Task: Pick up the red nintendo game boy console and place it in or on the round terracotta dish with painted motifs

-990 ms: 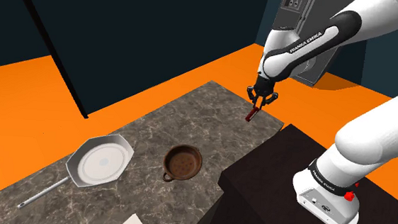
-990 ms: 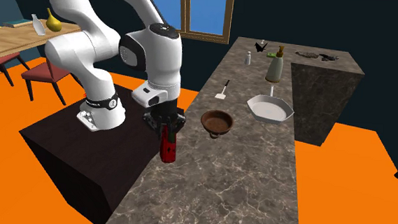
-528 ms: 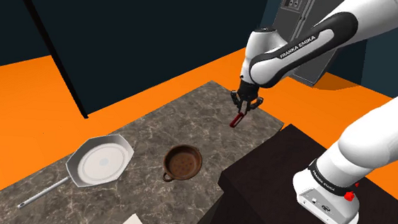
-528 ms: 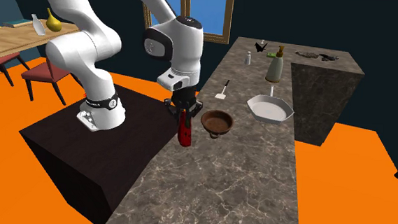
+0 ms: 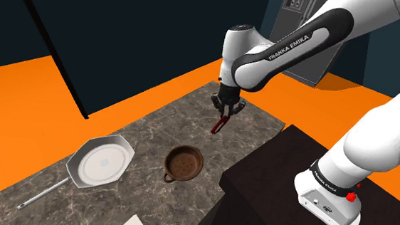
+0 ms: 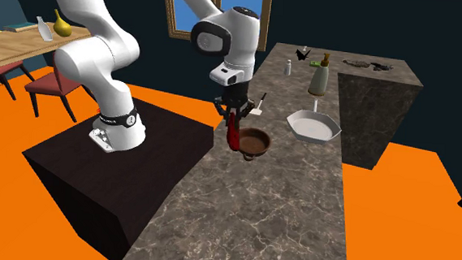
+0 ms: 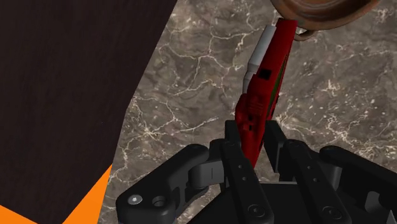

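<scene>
The all-black two-finger gripper [image 5: 226,108] is clamped on the slim red handheld game console [image 5: 220,124], hanging over the dark marbled counter [image 5: 140,129] near the round brown terracotta dish [image 5: 184,161]: pickup looks done, placing remains

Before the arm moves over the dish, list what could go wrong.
1. The gripper clasps the red console by one end only; hanging long and tilted, it might swing or slip.
2. Its free end hangs low near the brown dish; it could clip the rim and shove the dish.
3. The dish looks small for the console, so it may tip out on release.
</scene>
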### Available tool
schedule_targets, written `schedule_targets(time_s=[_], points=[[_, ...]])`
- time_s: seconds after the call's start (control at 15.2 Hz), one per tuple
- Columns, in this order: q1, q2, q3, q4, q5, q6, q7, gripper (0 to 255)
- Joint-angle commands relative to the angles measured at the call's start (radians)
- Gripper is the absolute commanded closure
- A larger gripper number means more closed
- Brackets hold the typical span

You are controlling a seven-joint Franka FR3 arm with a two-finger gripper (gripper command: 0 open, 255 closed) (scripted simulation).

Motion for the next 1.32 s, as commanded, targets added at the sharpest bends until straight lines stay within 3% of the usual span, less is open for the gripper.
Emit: schedule_targets(time_s=[0.0, 0.66, 1.25], points=[[0.017, 0.041, 0.032, 0.039, -0.010, 0.001, 0.060, 255], [0.117, 0.241, 0.145, 0.298, -0.110, -0.077, 0.349, 255], [0.131, 0.343, 0.126, 0.274, -0.186, 0.036, 0.402, 255]])
